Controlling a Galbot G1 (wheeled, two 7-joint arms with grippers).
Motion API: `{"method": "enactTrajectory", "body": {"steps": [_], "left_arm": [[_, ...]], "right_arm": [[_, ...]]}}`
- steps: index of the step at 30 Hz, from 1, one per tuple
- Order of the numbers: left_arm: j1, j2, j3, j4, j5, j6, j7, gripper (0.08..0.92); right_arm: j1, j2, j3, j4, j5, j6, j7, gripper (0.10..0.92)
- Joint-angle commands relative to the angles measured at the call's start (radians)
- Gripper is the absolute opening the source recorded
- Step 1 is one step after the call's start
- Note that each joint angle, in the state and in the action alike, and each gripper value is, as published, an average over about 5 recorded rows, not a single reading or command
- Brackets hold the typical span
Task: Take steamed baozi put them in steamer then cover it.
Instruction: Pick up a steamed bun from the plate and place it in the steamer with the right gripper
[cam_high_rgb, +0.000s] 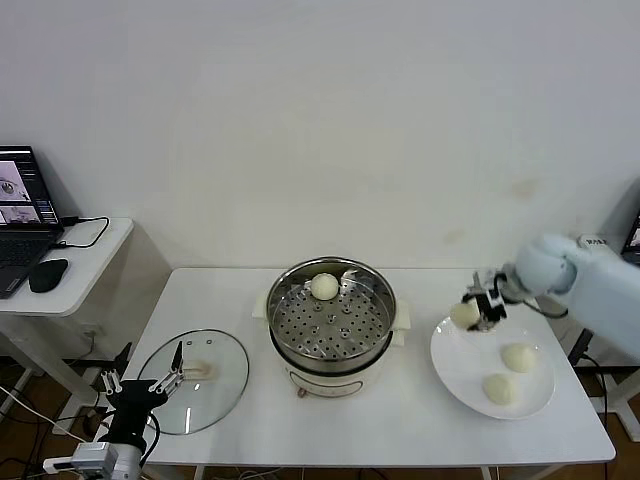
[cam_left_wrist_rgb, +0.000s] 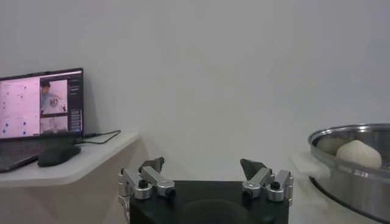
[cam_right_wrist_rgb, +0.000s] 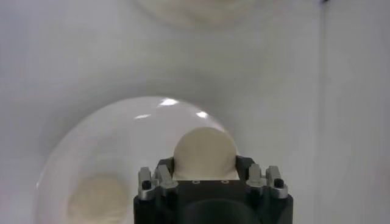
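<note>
Head view: 4 baozi total. 1 baozi (cam_high_rgb: 324, 286) sits on the perforated tray at the back of the steamer (cam_high_rgb: 331, 322), mid-table. 2 more lie on the white plate (cam_high_rgb: 492, 365) to the robot's right, 1 at (cam_high_rgb: 519, 357), 1 at (cam_high_rgb: 499, 388). The 4th baozi (cam_high_rgb: 465, 314) is clamped in the right gripper (cam_high_rgb: 478, 309), above the plate's near-steamer edge. 1 cover (cam_high_rgb: 192, 379) lies flat on the table, robot's left of the steamer. Left gripper (cam_high_rgb: 142, 381) is high at the table's left corner, by the cover's edge, fingers spread wide, holding nothing.

L wrist: left gripper (cam_left_wrist_rgb: 205, 173) wide apart, empty; steamer rim (cam_left_wrist_rgb: 347, 167) w/ 1 baozi (cam_left_wrist_rgb: 359, 154) showing; laptop (cam_left_wrist_rgb: 40, 112) + mouse (cam_left_wrist_rgb: 58, 154) on side desk.

R wrist: right gripper (cam_right_wrist_rgb: 206, 172) closed on 1 baozi (cam_right_wrist_rgb: 204, 152), over the plate (cam_right_wrist_rgb: 109, 146); 1 other baozi (cam_right_wrist_rgb: 97, 198) on it.
</note>
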Motion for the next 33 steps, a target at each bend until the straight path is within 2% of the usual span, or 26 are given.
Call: {"method": "enactTrajectory", "body": {"steps": [1, 7, 15, 24, 33], "left_arm": [[0.000, 0.001, -0.001, -0.001, -0.001, 0.001, 0.001, 0.823], [-0.001, 0.000, -0.003, -0.003, -0.002, 0.001, 0.000, 0.823], [0.008, -0.007, -0.012, -0.010, 0.000, -0.002, 0.002, 0.823], [0.008, -0.012, -0.014, -0.017, 0.001, -0.001, 0.004, 0.823], [0.007, -0.023, -0.007, -0.018, 0.004, -0.003, 0.005, 0.823]], "right_arm": [[0.449, 0.076, -0.225, 0.134, 0.226, -0.074, 0.011, 0.626], [0.514, 0.275, -0.284, 0.182, 0.409, -0.180, 0.107, 0.628], [0.355, 0.487, -0.247, 0.147, 0.592, -0.337, 0.272, 0.632], [0.230, 0.607, -0.240, 0.050, 0.602, -0.404, 0.326, 0.636], [0.126, 0.681, -0.222, -0.067, 0.535, -0.411, 0.345, 0.636]]}}
